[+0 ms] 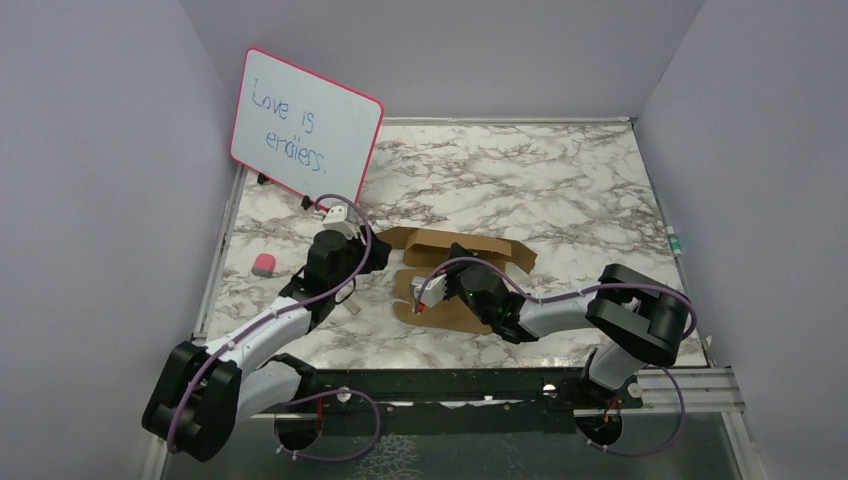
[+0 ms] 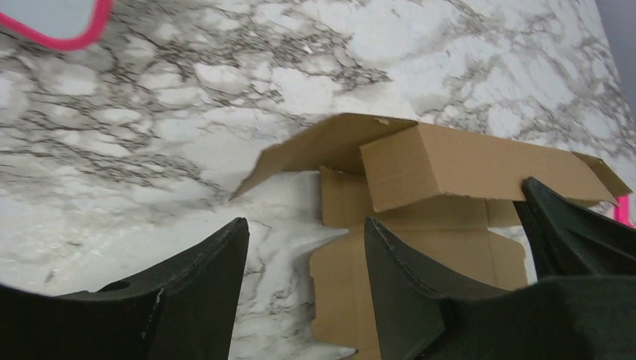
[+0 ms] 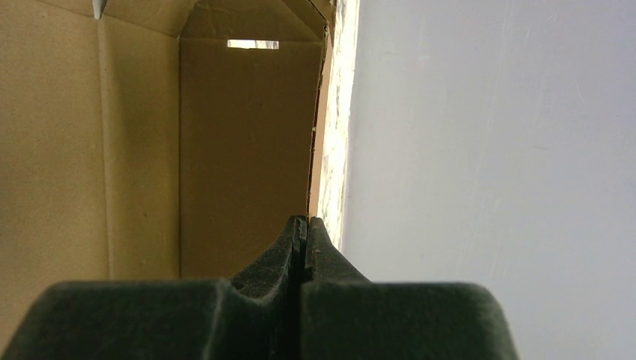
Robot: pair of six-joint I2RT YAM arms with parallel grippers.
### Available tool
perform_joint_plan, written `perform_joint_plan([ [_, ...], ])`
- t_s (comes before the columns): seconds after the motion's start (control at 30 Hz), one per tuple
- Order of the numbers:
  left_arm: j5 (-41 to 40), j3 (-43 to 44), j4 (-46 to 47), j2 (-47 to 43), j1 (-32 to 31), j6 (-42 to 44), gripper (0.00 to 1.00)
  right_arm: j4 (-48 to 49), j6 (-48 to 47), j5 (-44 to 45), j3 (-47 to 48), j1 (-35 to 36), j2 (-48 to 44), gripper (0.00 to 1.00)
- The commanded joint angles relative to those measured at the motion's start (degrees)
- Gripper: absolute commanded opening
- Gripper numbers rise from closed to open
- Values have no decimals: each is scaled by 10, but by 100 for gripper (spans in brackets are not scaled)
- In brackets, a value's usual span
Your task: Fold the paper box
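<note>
The paper box is a brown cardboard sheet lying mid-table, its far flaps raised and its near panel flat. In the left wrist view the box shows a folded-up wall and a notched left edge. My left gripper hovers at that left edge, jaws open with only marble and cardboard beneath them. My right gripper rests low over the near panel, turned on its side. Its fingers are shut together on the edge of a raised cardboard panel.
A pink-framed whiteboard leans at the back left; its corner shows in the left wrist view. A small pink block lies near the left table edge. Lilac walls enclose three sides. The right arm's dark end shows beside the box.
</note>
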Motion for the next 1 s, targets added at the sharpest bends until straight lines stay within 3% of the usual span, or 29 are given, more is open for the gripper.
perform_joint_plan([
  [0.0, 40, -1, 46, 39, -33, -43, 59, -25, 20, 2, -4, 5, -10, 1],
  [0.57, 35, 60, 125, 240, -62, -64, 53, -69, 44, -11, 8, 5, -18, 1],
  [0.97, 87, 50, 182, 239, -73, -65, 34, -77, 54, -13, 7, 6, -31, 1],
])
